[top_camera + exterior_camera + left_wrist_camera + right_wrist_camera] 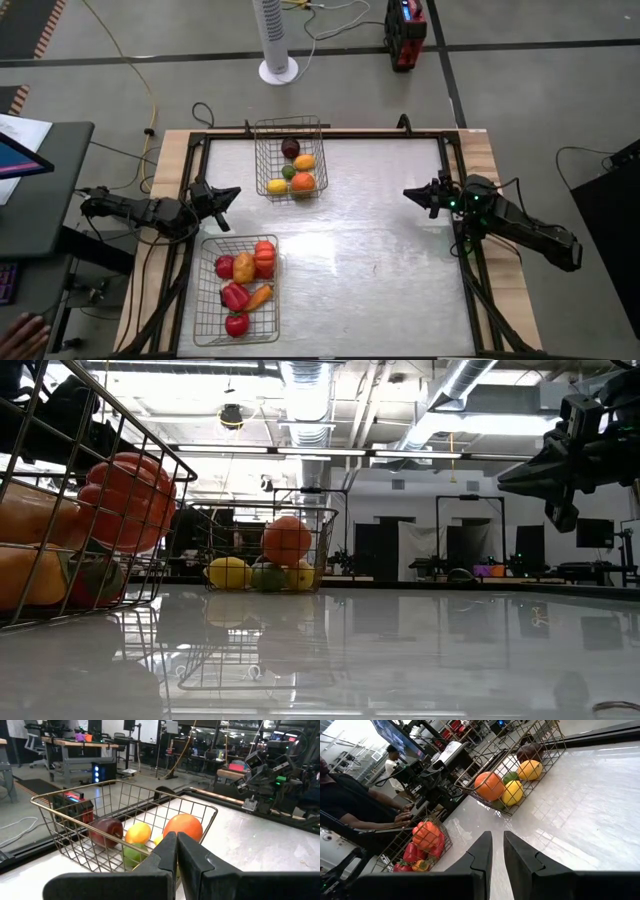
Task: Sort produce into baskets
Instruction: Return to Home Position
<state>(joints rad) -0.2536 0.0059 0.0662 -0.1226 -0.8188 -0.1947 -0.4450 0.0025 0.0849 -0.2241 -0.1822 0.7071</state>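
Note:
Two silver wire baskets stand on the white table. The far basket (290, 158) holds a dark maroon fruit (290, 148), a yellow one (305, 162), a lemon-yellow one (277, 186), a green one and an orange (302, 182). The near-left basket (237, 287) holds red peppers (264, 257), an orange-yellow piece, a carrot (260, 296) and a red round one (237, 324). My left gripper (236, 194) is shut and empty, between the two baskets, pointing at the far basket (125, 820). My right gripper (408, 192) is slightly open and empty, raised over the table's right side (510, 478).
Bare table top (370, 240) lies between the baskets and my right arm. A black frame (455, 160) runs along the table's edges. A person (350, 800) sits past the table's left side, with a hand (25, 335) at the near left. A fan column (277, 40) stands beyond the far edge.

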